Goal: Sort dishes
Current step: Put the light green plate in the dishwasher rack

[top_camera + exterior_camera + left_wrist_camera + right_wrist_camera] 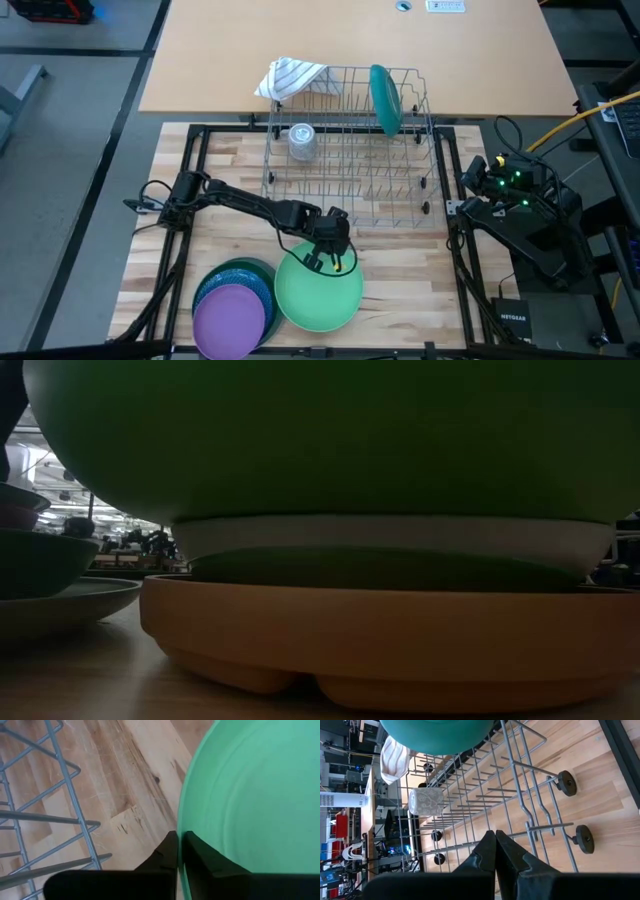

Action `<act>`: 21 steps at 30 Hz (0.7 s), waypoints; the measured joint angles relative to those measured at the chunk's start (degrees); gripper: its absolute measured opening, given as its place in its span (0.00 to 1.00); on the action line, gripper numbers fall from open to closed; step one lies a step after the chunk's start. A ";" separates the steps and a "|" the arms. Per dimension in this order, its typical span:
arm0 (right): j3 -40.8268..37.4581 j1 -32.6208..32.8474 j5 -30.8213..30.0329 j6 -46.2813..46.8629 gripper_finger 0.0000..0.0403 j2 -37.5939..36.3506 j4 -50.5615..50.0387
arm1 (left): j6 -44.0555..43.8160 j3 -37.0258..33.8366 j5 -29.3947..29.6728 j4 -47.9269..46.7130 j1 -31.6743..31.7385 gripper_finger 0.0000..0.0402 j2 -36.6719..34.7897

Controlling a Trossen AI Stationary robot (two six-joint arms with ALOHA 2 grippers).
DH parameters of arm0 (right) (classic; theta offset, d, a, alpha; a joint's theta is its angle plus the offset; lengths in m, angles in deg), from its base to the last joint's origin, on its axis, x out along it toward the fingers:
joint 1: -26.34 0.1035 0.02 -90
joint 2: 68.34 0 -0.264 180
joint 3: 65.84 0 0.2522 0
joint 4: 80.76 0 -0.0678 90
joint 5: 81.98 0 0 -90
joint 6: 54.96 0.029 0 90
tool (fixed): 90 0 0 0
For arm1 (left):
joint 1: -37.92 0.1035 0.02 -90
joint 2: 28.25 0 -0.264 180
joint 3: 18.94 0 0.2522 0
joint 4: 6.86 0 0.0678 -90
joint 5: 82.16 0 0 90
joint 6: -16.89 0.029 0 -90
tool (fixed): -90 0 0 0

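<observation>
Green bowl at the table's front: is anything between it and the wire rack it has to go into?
Nothing visible. The left gripper is shut on the rim of the green bowl, and only bare table lies between it and the wire rack. The rack's near rows look free; a glass and a teal plate sit farther back.

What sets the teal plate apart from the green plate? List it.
1. The teal plate stands on edge in the rack; the green plate lies flat on a stack on the table.
2. Nothing grips the teal plate; the left pincer is shut on the green plate's rim.
3. Teal is darker and bluer.
Both are round.
</observation>
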 joint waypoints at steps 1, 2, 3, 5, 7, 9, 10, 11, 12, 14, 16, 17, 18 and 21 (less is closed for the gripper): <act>-0.01 0.00 -0.03 0.01 0.01 0.01 0.02 | -0.47 0.00 -0.01 0.09 -0.02 0.02 -0.05; 0.00 0.00 -0.03 0.00 0.01 0.01 0.02 | -0.87 0.03 -0.03 0.19 -0.07 0.01 -0.18; -0.01 0.00 -0.03 0.00 0.01 0.00 0.02 | -1.43 0.13 -0.05 0.11 -0.14 0.01 -0.51; -0.01 0.00 -0.06 0.00 0.01 -0.01 0.06 | -2.11 0.89 -0.09 -0.09 -0.15 0.01 -0.61; -0.01 0.01 -0.05 0.00 0.01 0.01 0.07 | -2.89 2.01 -0.10 0.16 -0.15 0.01 -1.08; -0.01 0.00 -0.06 0.00 0.01 0.00 0.11 | -3.36 2.88 -0.06 0.57 -0.17 0.00 -1.97; -0.01 0.00 -0.06 -0.01 0.01 -0.01 0.11 | -3.49 3.19 0.04 1.01 -0.20 0.00 -2.51; -0.01 0.00 -0.06 -0.02 0.01 0.01 0.11 | -3.50 3.45 0.06 1.23 -0.24 0.00 -2.89; -0.01 0.00 -0.06 -0.01 0.01 0.01 0.09 | -3.49 3.87 0.06 1.19 -0.24 0.00 -3.04; -0.01 0.00 -0.06 -0.15 0.01 0.01 0.12 | -3.51 4.63 0.13 0.88 -0.24 0.00 -3.48; -0.01 0.00 -0.06 -0.86 0.01 -0.02 0.11 | -3.47 5.52 0.30 0.95 -0.19 0.00 -3.60; -0.01 0.00 -0.03 -1.21 0.01 0.01 0.11 | -3.47 6.24 0.32 1.01 -0.17 0.00 -3.60; -0.01 0.00 -0.03 -1.30 0.01 0.01 0.11 | -3.47 6.76 0.36 1.09 -0.19 0.00 -3.60; -0.01 0.00 -0.03 -1.34 0.01 0.01 0.11 | -3.18 7.82 0.48 1.35 -0.19 0.00 -3.69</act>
